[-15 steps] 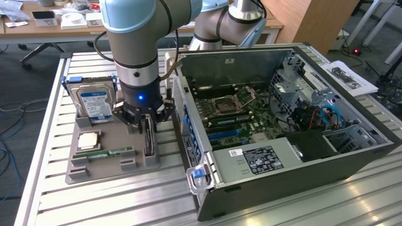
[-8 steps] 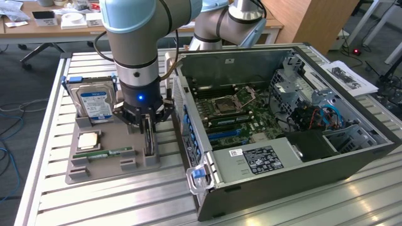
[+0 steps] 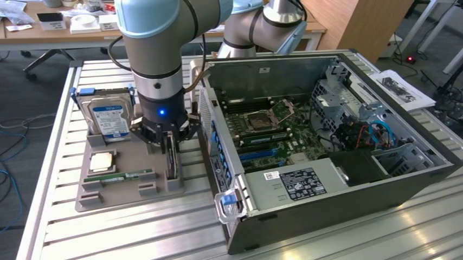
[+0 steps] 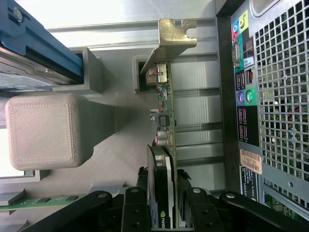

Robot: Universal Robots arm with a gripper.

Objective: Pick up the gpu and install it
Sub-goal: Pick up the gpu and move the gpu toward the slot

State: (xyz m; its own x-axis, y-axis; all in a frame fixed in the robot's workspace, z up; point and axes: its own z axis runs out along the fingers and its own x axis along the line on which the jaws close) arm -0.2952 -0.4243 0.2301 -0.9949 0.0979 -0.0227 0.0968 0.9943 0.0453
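Observation:
The gpu (image 3: 173,162) stands on edge in a slot of the grey parts holder (image 3: 123,197), beside the open computer case (image 3: 405,173). My gripper (image 3: 171,146) has come straight down over it. In the wrist view the gpu (image 4: 165,116) shows as a thin green board with a black cooler on one face and a silver end bracket (image 4: 176,34) at its far end. The gripper (image 4: 164,205) has one black finger on each face of the card, pressed against the cooler and the board. The card still sits in its slot.
The holder also carries a hard drive (image 3: 108,116) with a blue label, a processor (image 3: 101,161) and a memory stick (image 3: 119,176). The case's rear port panel (image 4: 244,96) lies close beside the card. The motherboard (image 3: 268,130) lies exposed inside the case.

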